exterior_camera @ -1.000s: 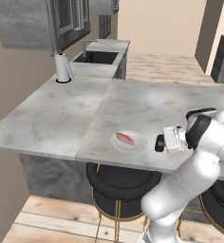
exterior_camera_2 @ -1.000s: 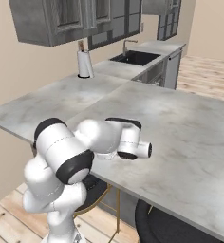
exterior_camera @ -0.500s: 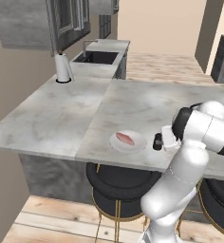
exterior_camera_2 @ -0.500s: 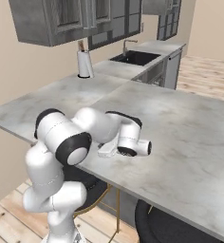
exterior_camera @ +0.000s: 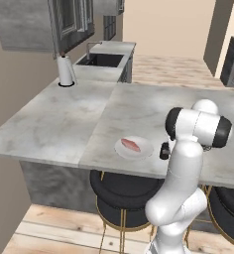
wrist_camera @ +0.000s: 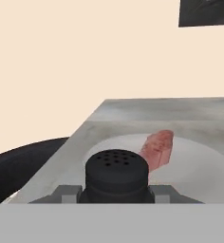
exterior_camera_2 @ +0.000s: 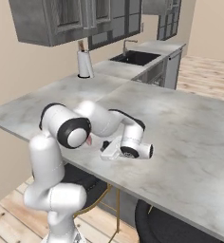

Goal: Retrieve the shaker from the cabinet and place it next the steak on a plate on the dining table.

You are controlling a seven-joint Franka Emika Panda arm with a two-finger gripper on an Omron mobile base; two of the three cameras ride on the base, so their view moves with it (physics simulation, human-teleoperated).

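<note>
Long grey marble-look dining table (exterior_camera: 64, 119) bears round white plate (exterior_camera: 145, 152) near front edge. Small pinkish-red steak slab (exterior_camera: 130, 145) lies on plate. Two-finger gripper (wrist_camera: 116, 193) clenched around small black shaker with perforated top (wrist_camera: 116, 173), low just beside plate's right rim, over tabletop. White paper-towel roll (exterior_camera: 66, 70) at far corner.

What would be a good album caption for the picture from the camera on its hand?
Gripper holding the black shaker just short of the white plate with the steak, on the dining table.
</note>
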